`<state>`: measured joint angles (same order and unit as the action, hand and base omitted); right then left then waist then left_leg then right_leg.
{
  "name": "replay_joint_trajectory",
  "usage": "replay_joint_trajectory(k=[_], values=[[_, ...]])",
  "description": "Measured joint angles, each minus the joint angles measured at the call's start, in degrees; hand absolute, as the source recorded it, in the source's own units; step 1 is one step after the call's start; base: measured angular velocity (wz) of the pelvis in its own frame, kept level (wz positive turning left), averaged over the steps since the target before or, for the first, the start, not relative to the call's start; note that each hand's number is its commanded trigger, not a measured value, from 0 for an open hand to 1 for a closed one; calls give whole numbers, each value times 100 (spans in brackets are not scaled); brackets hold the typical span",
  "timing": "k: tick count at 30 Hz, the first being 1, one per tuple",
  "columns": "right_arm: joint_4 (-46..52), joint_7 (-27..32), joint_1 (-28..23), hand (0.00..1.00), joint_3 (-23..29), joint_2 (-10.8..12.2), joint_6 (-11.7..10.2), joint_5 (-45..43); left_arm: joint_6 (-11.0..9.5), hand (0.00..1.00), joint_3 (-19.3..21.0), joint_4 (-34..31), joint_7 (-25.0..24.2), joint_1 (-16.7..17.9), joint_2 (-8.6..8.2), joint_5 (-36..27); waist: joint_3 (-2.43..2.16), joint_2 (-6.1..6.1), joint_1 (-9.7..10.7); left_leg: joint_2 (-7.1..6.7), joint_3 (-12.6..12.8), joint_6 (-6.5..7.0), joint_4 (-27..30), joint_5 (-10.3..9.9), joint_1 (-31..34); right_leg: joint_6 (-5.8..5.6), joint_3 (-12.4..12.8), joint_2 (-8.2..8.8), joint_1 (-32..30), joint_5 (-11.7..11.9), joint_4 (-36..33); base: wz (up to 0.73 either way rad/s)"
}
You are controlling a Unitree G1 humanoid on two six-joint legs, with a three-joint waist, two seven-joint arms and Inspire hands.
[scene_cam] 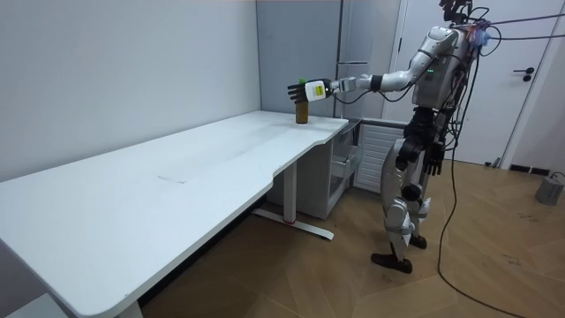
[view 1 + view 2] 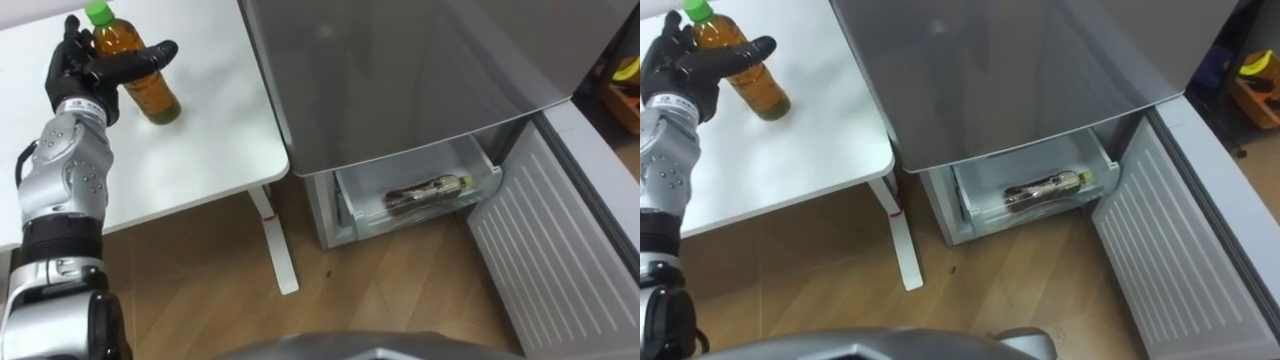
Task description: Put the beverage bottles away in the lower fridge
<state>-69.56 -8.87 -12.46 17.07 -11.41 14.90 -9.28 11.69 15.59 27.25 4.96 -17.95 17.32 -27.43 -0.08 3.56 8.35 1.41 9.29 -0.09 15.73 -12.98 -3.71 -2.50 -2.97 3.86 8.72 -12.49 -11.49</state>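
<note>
At white table (image 2: 220,130), left robot hand (image 2: 78,72) is open around amber bottle (image 2: 155,95).

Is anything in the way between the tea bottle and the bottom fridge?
Nothing visible. The left hand is open around the tea bottle on the table; the lower fridge door is open, and its drawer holds one other bottle already.
</note>
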Motion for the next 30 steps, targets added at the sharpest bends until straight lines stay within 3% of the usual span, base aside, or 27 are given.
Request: replay_joint_trajectory(k=[4,5,7,20,30], values=[[35,2,-2,0,1,-4,4,-22,0,0,2,3,-43,-10,8,6,6,14,-4,-4,2,0,-2,0,44,0,51,-1,-85,0,-17,-3],[35,3,-3,0,1,-4,5,-25,0,51,2,3,-51,-10,11,7,12,5,-3,-5,2,0,-4,0,43,0,55,-1,-86,0,-17,-5],[36,5,4,0,1,-4,0,-25,0,100,2,3,-82,-11,22,7,16,-2,-2,-5,7,1,-5,0,49,0,70,-1,-100,0,-17,-4],[69,69,6,0,-4,-1,8,-33,102,100,-7,174,-326,-12,143,0,48,-73,83,-6,14,8,-5,-6,108,0,115,-8,-179,0,-28,-1],[74,135,8,0,-5,2,14,-31,217,100,-171,460,-391,-14,142,-114,12,-81,171,0,14,15,-1,-23,115,0,131,-17,-186,1,-81,0]])
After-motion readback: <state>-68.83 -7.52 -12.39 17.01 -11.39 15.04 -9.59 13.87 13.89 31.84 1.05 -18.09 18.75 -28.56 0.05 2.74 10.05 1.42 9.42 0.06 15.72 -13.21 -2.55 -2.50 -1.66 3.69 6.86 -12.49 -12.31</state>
